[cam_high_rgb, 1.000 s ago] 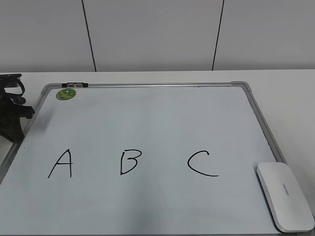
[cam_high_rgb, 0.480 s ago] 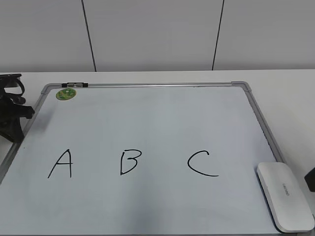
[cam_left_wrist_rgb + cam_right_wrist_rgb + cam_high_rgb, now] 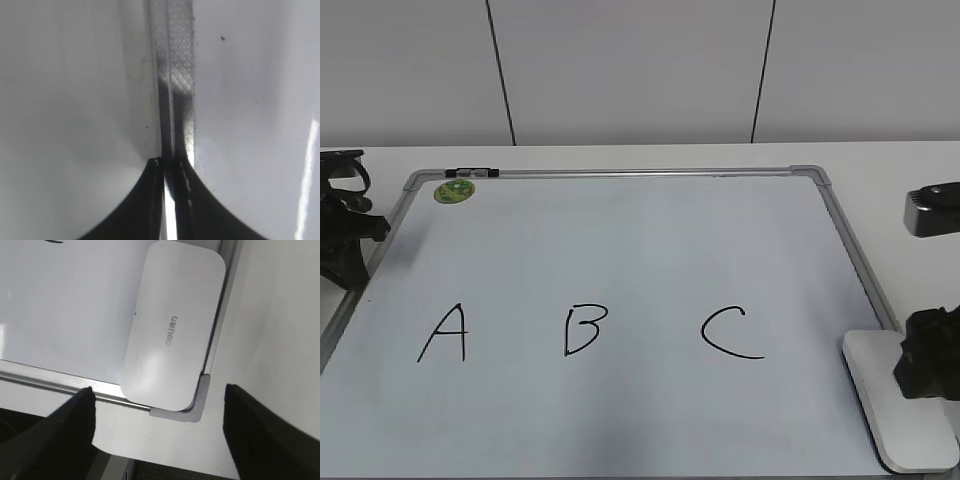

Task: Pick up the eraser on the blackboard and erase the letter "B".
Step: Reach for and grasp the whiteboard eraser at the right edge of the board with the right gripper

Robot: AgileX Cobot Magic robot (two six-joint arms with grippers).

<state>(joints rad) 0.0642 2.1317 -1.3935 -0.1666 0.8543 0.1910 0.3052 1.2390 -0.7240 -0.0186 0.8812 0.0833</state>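
Note:
The eraser [image 3: 880,400] is a white glossy block lying on the near right corner of the blackboard [image 3: 620,173]. In the right wrist view the eraser [image 3: 172,325] lies just beyond my open, empty right gripper [image 3: 157,400]. In the exterior view the right gripper [image 3: 925,368] hangs over the eraser's right part and hides it. The letter "B" [image 3: 584,330] is written in black between "A" [image 3: 444,334] and "C" [image 3: 730,332]. My left gripper [image 3: 345,235] is at the board's left edge; in its wrist view it [image 3: 170,162] is shut and empty over the frame [image 3: 175,75].
A small green round sticker [image 3: 454,190] and a black clip [image 3: 475,173] sit at the board's far left corner. The board's grey corner piece [image 3: 200,400] lies under the eraser's end. The white table [image 3: 910,190] surrounds the board; its near edge shows in the right wrist view.
My right arm has come into the exterior view from the right and now hangs over the eraser's right part. The left arm, eraser and letters have not moved.

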